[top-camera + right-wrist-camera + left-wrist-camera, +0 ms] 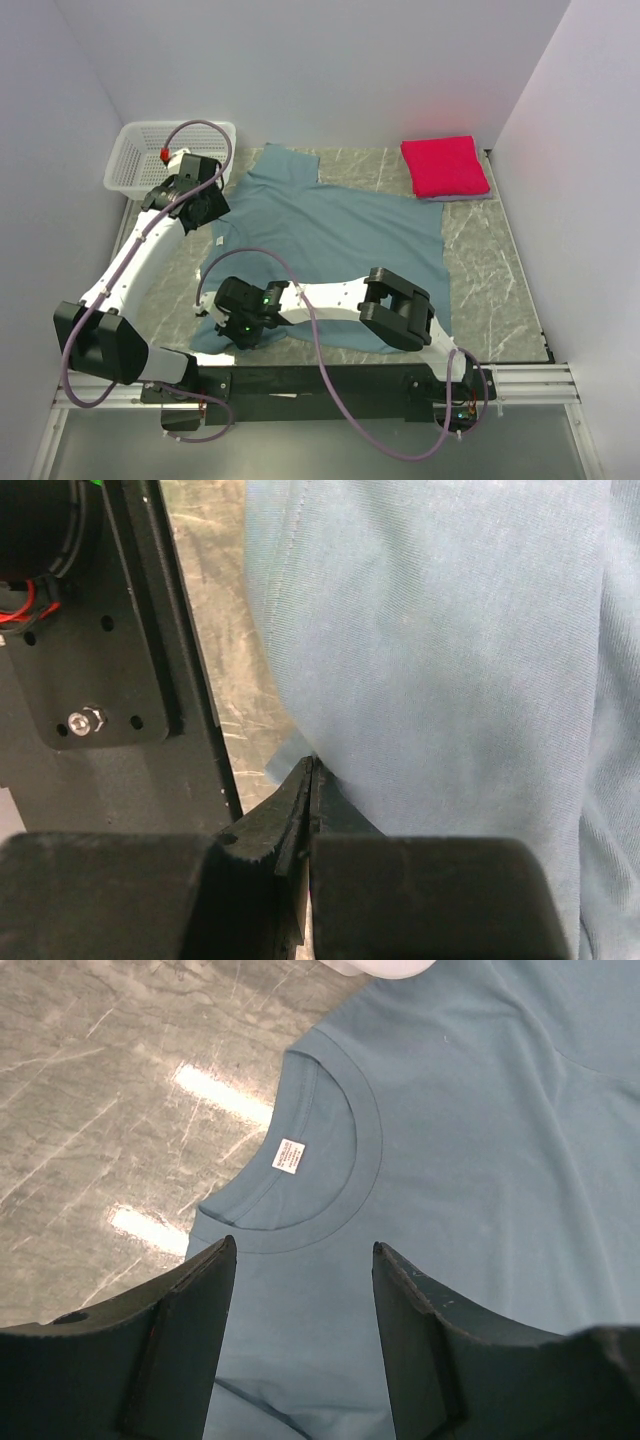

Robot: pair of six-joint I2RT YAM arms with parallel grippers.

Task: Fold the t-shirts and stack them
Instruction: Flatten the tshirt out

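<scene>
Found teal t-shirt (330, 240) spread flat at centre, near-left edge pinched in closed right gripper (310, 780), left gripper (302, 1250) held wide above collar (368, 1150) at far left; noted crimson t-shirt (443, 165) folded atop lavender t-shirt (470, 197) at far right.

A white mesh basket (128, 168) sits at the far-left corner of the grey marbled tabletop (492, 285).

Spread teal t-shirt (330, 240), folded crimson t-shirt (443, 165)

Big t-shirt (330, 240) is done in muted teal-blue, folded t-shirt (443, 165) in bright crimson-pink, pale lavender shirt (468, 197) under it; table (490, 290) is patterned like veined grey marble, basket (135, 165) white mesh.
</scene>
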